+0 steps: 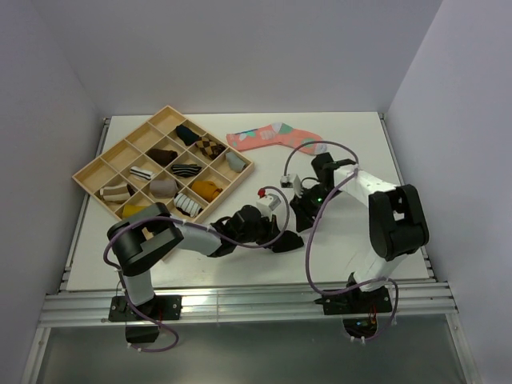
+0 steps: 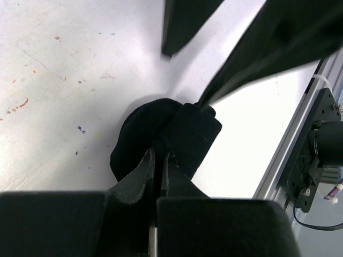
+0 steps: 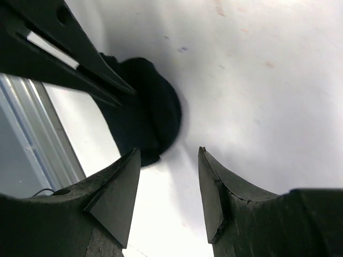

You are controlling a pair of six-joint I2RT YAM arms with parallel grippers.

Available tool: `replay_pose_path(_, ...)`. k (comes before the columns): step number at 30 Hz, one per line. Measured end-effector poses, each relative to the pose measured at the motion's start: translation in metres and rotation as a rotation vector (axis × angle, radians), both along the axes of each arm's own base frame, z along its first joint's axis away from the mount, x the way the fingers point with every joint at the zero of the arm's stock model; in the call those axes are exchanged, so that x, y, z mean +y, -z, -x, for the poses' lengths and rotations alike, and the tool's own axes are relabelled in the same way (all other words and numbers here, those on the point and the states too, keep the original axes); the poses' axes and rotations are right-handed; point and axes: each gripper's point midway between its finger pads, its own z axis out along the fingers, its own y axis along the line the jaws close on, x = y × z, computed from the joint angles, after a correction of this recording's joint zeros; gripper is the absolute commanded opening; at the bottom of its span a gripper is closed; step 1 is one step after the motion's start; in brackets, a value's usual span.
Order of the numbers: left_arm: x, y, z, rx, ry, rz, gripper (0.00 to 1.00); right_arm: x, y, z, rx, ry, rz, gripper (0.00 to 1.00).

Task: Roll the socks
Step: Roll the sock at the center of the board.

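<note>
Upper left of the top view: wooden tray (image 1: 90, 172), sock bundles (image 1: 186, 170) in its compartments. Upper centre: patterned pink sock (image 1: 268, 136), lying flat. Lower centre: left hand (image 2: 159, 154), fingers together, clamped on the edge of the bunched black sock (image 2: 140, 134), which rests on the white worktop (image 2: 64, 80). Immediately right: right hand (image 3: 169, 155), fingers apart, empty, just beside that sock.

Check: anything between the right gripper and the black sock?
Nothing visible. Only bare table separates the open right gripper from the black sock. The left gripper is shut on the sock from another side, off that path.
</note>
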Motion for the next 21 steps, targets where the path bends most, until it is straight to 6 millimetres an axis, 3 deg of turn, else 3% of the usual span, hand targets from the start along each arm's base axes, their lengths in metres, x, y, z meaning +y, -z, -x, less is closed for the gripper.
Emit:
replay_pose_path(4, 0.000, 0.001, -0.001, 0.032, -0.010, 0.003, 0.00, -0.016, -0.011, -0.011, -0.053, 0.061, -0.034, 0.55)
replay_pose_path(8, 0.002, 0.002, -0.003, 0.073, -0.013, 0.013, 0.00, -0.031, -0.023, -0.008, -0.129, 0.082, -0.059, 0.59)
replay_pose_path(13, 0.002, 0.004, -0.005, 0.136, 0.004, 0.023, 0.00, -0.038, -0.035, 0.006, -0.241, 0.037, -0.101, 0.62)
replay_pose_path(21, -0.006, 0.006, -0.007, 0.249, 0.052, 0.006, 0.00, -0.038, -0.036, 0.033, -0.388, -0.099, -0.146, 0.67)
